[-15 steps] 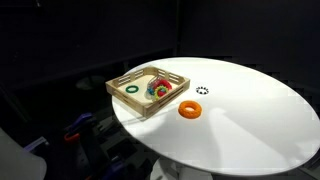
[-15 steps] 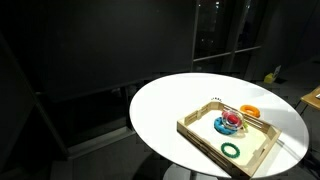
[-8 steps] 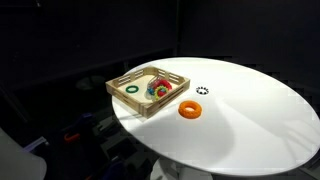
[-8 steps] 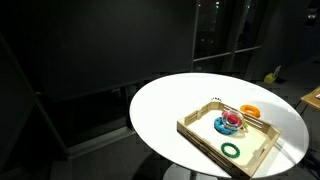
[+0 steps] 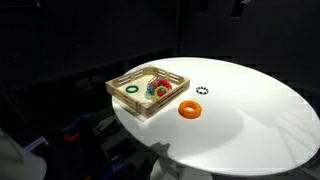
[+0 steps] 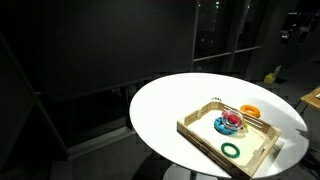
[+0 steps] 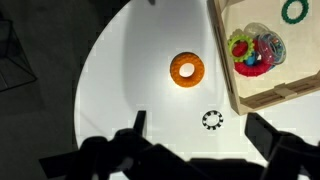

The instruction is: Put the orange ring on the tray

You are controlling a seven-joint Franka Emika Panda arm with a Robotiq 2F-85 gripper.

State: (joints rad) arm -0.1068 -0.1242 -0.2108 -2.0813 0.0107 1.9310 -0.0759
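The orange ring [image 5: 190, 110] lies flat on the white round table, just outside the light-wood tray [image 5: 165, 105]. Both also show in an exterior view, the ring [image 6: 250, 110] beyond the tray [image 6: 200, 135], and in the wrist view, the ring [image 7: 186, 69] left of the tray [image 7: 225, 70]. My gripper [image 7: 200, 135] is open and empty, high above the table, with the ring well below and ahead of its fingers. In an exterior view the gripper [image 6: 293, 25] hangs at the top right, far above the table.
In the tray lie a green ring [image 5: 132, 88] and a multicoloured stacking toy [image 5: 158, 87]. A small black dotted circle [image 7: 211, 120] sits on the table [image 5: 250, 120] near the orange ring. The surroundings are dark.
The arm has come into sight at the top of both exterior views, and its shadow has shifted on the table. The rings and tray have not moved.
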